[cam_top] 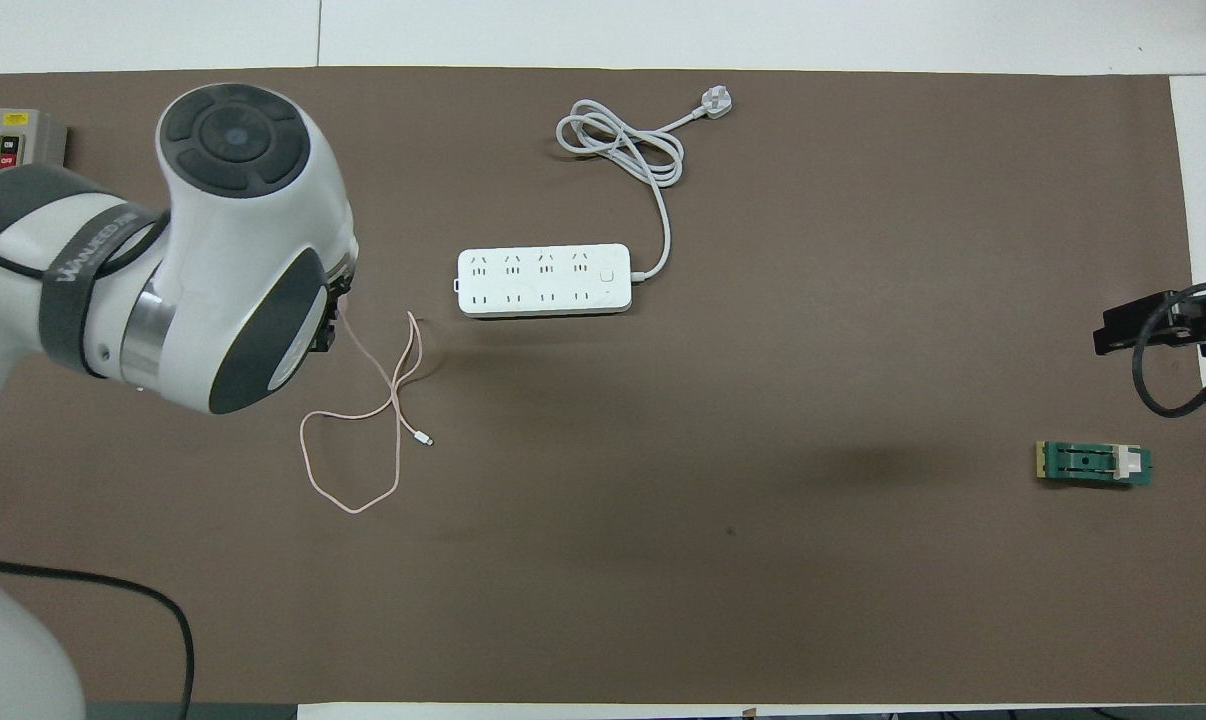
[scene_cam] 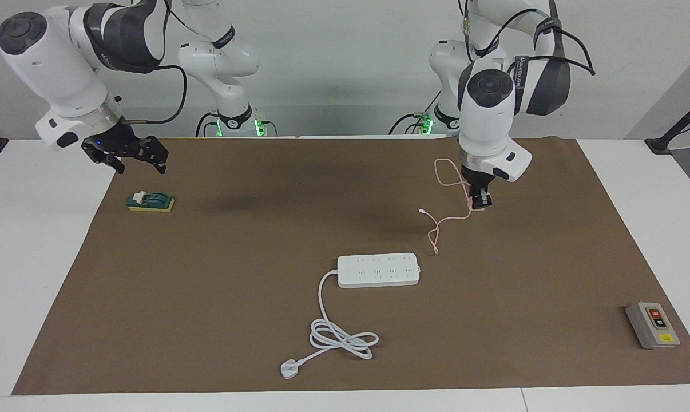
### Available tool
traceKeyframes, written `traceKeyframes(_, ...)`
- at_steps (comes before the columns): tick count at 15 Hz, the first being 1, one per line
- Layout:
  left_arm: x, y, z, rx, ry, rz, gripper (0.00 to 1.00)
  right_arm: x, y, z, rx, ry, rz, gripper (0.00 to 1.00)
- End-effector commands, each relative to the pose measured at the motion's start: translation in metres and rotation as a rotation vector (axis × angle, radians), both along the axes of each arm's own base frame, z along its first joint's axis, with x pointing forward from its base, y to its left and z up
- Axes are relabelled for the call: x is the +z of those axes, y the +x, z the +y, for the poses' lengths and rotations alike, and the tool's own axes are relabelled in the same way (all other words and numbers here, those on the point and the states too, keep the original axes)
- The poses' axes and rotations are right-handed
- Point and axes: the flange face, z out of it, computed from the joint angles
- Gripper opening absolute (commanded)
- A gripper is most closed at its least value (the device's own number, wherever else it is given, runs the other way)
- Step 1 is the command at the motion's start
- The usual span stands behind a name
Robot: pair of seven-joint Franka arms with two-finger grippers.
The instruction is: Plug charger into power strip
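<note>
We keep the left gripper (scene_cam: 481, 200) clamped on the small pale pink cube charger (scene_cam: 478, 207), prongs down, moving toward the long white power strip (scene_cam: 379, 270); the right gripper (scene_cam: 129, 155) waits, fingers apart.

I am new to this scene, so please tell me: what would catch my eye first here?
First, the left gripper in the air, shut on the pink charger, its thin cable trailing on the brown mat. Next, the white power strip at the mat's middle. The right gripper waits open above a green block.
</note>
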Motion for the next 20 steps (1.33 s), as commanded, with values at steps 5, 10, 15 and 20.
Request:
traceKeyframes(5,-0.034,0.059,-0.043,0.071,0.089,0.056,0.0,0.004,-0.005,-0.001,0.019,-0.01,0.004,1.0)
traceKeyframes(10,-0.039,0.064,-0.058,0.057,0.018,0.007,0.0,0.005,-0.005,-0.001,0.019,-0.01,0.002,1.0)
traceKeyframes(15,-0.057,0.054,-0.093,0.016,-0.036,-0.056,0.0,0.004,-0.005,-0.001,0.019,-0.01,0.004,1.0)
traceKeyframes(20,-0.076,0.027,-0.104,0.061,-0.016,-0.024,0.0,0.005,-0.005,-0.001,0.019,-0.01,0.002,1.0)
